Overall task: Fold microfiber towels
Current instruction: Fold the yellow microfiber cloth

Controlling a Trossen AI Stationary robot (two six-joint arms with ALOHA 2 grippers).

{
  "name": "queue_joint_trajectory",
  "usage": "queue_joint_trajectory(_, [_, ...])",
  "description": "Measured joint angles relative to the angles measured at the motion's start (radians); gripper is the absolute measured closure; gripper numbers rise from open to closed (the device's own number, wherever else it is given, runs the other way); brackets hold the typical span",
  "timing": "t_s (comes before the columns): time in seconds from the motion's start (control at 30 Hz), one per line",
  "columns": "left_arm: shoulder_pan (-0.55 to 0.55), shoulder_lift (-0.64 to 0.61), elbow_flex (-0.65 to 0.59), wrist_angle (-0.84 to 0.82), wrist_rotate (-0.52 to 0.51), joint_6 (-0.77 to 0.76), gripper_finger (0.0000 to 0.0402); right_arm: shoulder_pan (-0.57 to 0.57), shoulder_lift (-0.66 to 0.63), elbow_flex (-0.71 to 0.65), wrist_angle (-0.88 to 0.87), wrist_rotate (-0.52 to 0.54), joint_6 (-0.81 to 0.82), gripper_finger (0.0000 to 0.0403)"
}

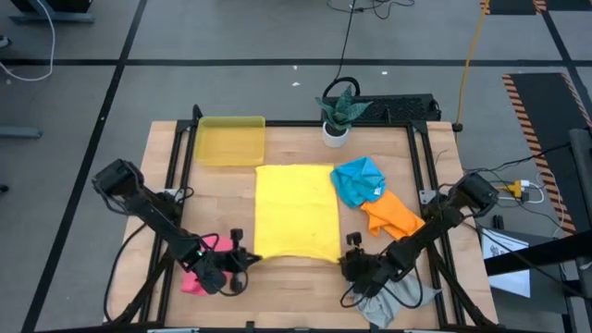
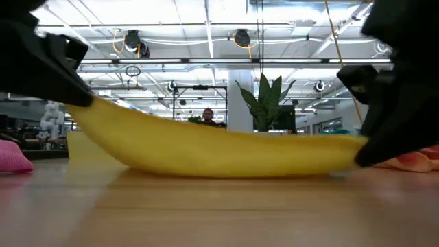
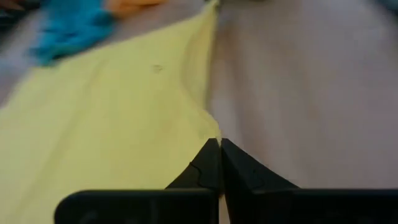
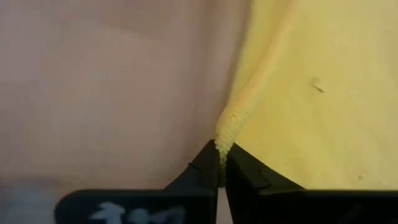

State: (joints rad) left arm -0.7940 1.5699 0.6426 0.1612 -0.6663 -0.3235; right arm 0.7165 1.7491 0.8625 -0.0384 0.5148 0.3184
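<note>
The yellow towel lies flat mid-surface, extending away from both end effectors toward the far edge. The left end effector pinches its near left corner; the right end effector pinches the near right corner. Both arms reach low, angled inward.

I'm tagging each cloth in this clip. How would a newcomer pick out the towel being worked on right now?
Start at the wooden table and look to its middle, just in front of the yellow plastic tray. The yellow towel lies spread there. It is the only cloth laid out flat, and the left gripper and right gripper each pinch one of its near corners.
</note>
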Motion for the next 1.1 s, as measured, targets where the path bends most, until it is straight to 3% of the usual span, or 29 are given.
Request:
queue_joint_trajectory(0.13, [-0.020,-0.047,0.000,0.047,0.250,0.011,0.0388,-0.003,-0.024,0.057,0.012,-0.204,0.099,0.0400])
queue_joint_trajectory(0.27, [-0.055,-0.064,0.000,0.072,0.271,0.010,0.0396,-0.003,-0.041,0.107,0.019,-0.287,0.152,0.0401])
queue_joint_trajectory(0.47, [-0.102,-0.092,0.000,0.058,0.132,0.094,0.0388,0.007,-0.100,0.149,0.018,-0.302,0.138,0.0401])
queue_joint_trajectory(0.7, [-0.078,-0.113,0.000,-0.012,-0.250,0.112,0.0392,-0.048,-0.197,0.148,-0.111,-0.018,0.140,0.0402])
queue_joint_trajectory(0.8, [-0.032,-0.112,0.000,-0.076,-0.366,0.097,0.0388,-0.107,-0.206,0.148,-0.204,0.040,0.206,0.0402])
queue_joint_trajectory(0.93, [0.073,-0.112,0.000,-0.158,-0.394,0.075,0.0397,-0.208,-0.207,0.125,-0.294,0.035,0.279,0.0402])
queue_joint_trajectory(1.1, [0.209,-0.112,0.000,-0.218,-0.353,0.074,0.0387,-0.314,-0.206,0.034,-0.297,0.035,0.292,0.0402])
